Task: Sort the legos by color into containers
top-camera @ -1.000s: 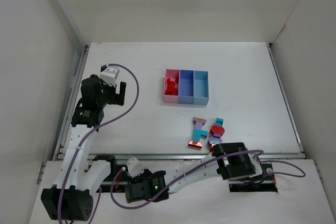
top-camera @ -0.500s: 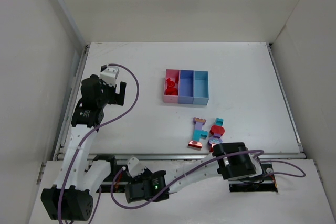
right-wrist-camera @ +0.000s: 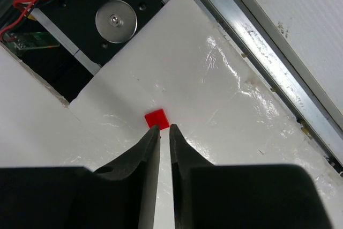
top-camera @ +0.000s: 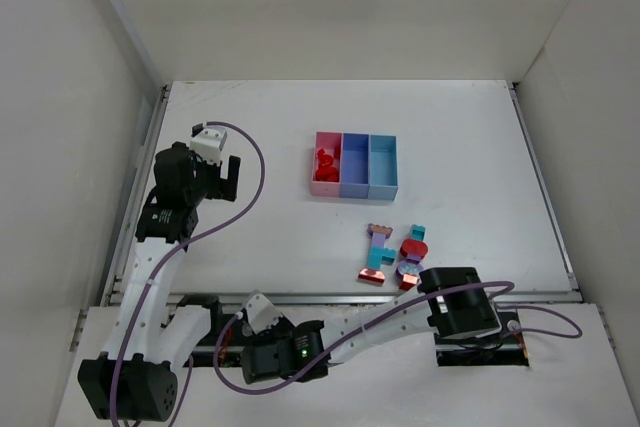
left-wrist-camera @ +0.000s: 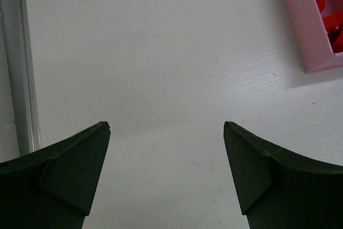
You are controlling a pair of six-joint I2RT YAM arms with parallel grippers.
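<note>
A clump of teal, lavender and red legos [top-camera: 378, 252] lies on the table beside a second clump [top-camera: 411, 252]. The containers stand in a row: pink [top-camera: 325, 185], purple-blue [top-camera: 354, 182], light blue [top-camera: 383, 179]. Red legos [top-camera: 325, 159] lie in the pink one. A small red lego chip [right-wrist-camera: 157, 118] lies on the glossy white ledge below the table's front rail. My right gripper [right-wrist-camera: 159, 127] hangs over that ledge, jaws open by a narrow slit, tips at the chip's near edge, nothing between them. My left gripper [left-wrist-camera: 166, 127] is wide open over bare table, left of the pink bin [left-wrist-camera: 311, 25].
An aluminium rail [right-wrist-camera: 278, 73] separates the ledge from the table. A cut-out with a metal disc [right-wrist-camera: 116, 21] and wiring lies just beyond the chip. White walls enclose the table on three sides. The left table edge rail [left-wrist-camera: 24, 79] runs beside my left gripper.
The right wrist has shifted slightly right and toward the near edge. Its jaws have narrowed. The left arm has not moved.
</note>
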